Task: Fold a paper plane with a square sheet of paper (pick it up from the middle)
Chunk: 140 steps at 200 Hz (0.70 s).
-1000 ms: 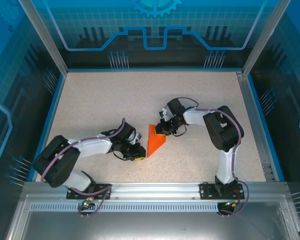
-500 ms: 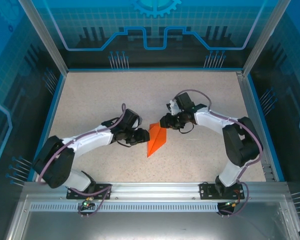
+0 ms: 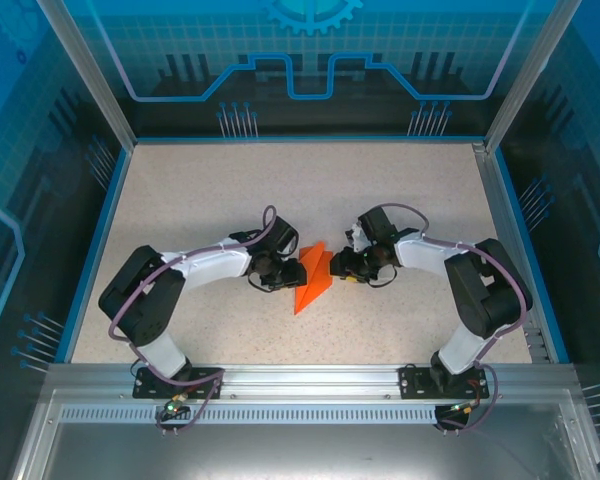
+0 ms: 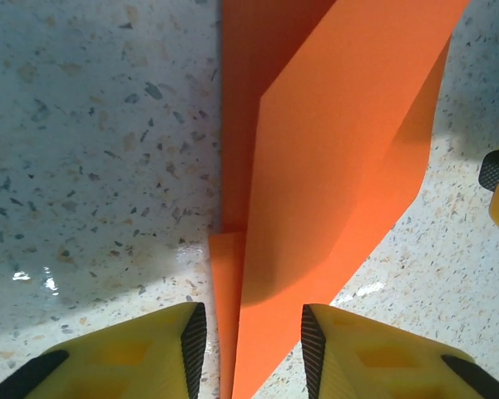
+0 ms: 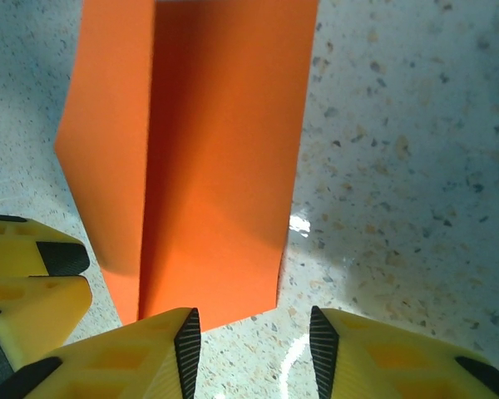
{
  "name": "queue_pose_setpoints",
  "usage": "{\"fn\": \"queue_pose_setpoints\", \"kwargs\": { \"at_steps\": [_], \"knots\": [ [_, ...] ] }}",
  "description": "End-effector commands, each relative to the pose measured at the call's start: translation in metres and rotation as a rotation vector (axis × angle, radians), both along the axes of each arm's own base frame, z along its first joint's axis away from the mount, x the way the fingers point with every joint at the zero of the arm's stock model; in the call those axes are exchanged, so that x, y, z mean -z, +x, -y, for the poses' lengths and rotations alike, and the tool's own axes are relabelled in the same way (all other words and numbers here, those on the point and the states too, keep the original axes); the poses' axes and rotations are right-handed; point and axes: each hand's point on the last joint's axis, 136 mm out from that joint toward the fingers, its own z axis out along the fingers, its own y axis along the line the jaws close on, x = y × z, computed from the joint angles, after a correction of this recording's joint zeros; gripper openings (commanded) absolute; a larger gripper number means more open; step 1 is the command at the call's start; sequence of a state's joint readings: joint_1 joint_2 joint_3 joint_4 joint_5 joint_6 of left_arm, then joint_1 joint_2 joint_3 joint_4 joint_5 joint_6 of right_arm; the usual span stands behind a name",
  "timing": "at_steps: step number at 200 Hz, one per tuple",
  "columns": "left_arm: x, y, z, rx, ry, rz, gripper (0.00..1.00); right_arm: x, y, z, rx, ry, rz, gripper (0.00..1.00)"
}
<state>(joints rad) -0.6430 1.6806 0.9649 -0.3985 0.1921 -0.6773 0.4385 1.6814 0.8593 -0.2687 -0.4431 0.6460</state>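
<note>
A: Is anything being held now?
B: No. The left gripper (image 4: 254, 334) is standing released, its fingers (image 4: 150, 349) astride the edge of the paper plane (image 3: 315, 280). The right gripper (image 5: 254, 334) is also gaping, just beside it. It is lying on the table (image 3: 200, 200) between them.

We saw the left arm (image 3: 205, 268) and the right arm (image 3: 460, 275) stretched low from their bases, elbows out to the sides and forearms bent inward, so the wrists faced each other near the middle; the left pincer (image 3: 290, 272) pointed right and the right pincer (image 3: 338, 266) pointed left, the two near each other but apart; in the left wrist view its yellow fingers (image 4: 150, 349) stood parted, black pads turned inward; in the right wrist view that pincer's fingers (image 5: 150, 353) were likewise parted, a plain gap between them.
</note>
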Motion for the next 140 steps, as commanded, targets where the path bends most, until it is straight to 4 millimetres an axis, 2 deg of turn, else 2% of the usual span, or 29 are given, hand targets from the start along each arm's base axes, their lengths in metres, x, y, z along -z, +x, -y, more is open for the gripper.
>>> {"fn": "queue_pose_setpoints", "kwargs": {
  "at_steps": [1, 140],
  "knots": [
    [0.002, 0.0, -0.004, 0.015, 0.056, 0.001, 0.36, 0.001, -0.005, -0.008, -0.009, 0.037, -0.02, 0.42],
    [0.015, -0.001, -0.004, 0.02, 0.098, -0.021, 0.32, 0.018, -0.009, -0.021, -0.04, 0.067, -0.06, 0.4]
  ]
}}
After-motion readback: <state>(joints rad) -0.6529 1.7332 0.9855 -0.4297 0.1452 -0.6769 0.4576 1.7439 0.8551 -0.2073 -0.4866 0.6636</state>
